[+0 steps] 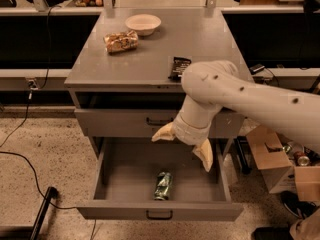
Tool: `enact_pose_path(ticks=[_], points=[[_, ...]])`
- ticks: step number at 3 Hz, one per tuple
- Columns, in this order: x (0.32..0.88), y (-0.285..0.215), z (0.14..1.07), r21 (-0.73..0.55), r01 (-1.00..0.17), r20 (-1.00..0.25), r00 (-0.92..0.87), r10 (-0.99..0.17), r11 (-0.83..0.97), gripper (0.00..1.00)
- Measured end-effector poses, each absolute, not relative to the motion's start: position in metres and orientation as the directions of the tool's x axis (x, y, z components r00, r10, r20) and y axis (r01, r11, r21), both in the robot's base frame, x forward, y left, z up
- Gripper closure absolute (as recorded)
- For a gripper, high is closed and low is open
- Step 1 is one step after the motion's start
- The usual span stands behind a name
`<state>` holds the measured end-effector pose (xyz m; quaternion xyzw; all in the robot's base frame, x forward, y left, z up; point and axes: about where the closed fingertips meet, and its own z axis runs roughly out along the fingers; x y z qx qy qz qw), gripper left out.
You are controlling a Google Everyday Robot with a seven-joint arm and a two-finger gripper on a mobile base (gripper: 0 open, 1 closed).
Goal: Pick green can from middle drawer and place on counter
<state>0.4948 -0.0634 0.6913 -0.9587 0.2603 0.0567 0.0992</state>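
The green can [163,185] lies on its side in the open middle drawer [160,212], near the front and middle. My gripper [181,153] hangs above the drawer, up and to the right of the can and apart from it. Its two cream fingers [204,155] are spread wide and hold nothing. The big white arm crosses in from the right and hides part of the upper drawer front. The grey counter [150,59] lies above.
On the counter are a white bowl [143,22], a snack bag [120,41] and a dark candy-bar wrapper [180,67]. The upper drawer [125,121] is shut. Cardboard boxes [280,171] with a reddish can [302,159] stand at right. A cable [30,169] runs over the floor.
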Motion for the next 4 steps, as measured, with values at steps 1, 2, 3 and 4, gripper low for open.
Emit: enact_pose_path(ticks=[1,2,3,4], points=[[0.507,-0.06,0.691,-0.181,-0.391,-0.074,0.92,-0.384,-0.903,0.0],[0.505,-0.057,0.655,-0.138,-0.402,-0.081,0.915,-0.394,-0.905,0.0],[0.522,-0.045,0.649,-0.203,-0.415,-0.044,0.909,-0.415,-0.887,0.0],[0.517,-0.04,0.645,-0.182,-0.384,-0.049,0.923,-0.382,-0.905,0.0]])
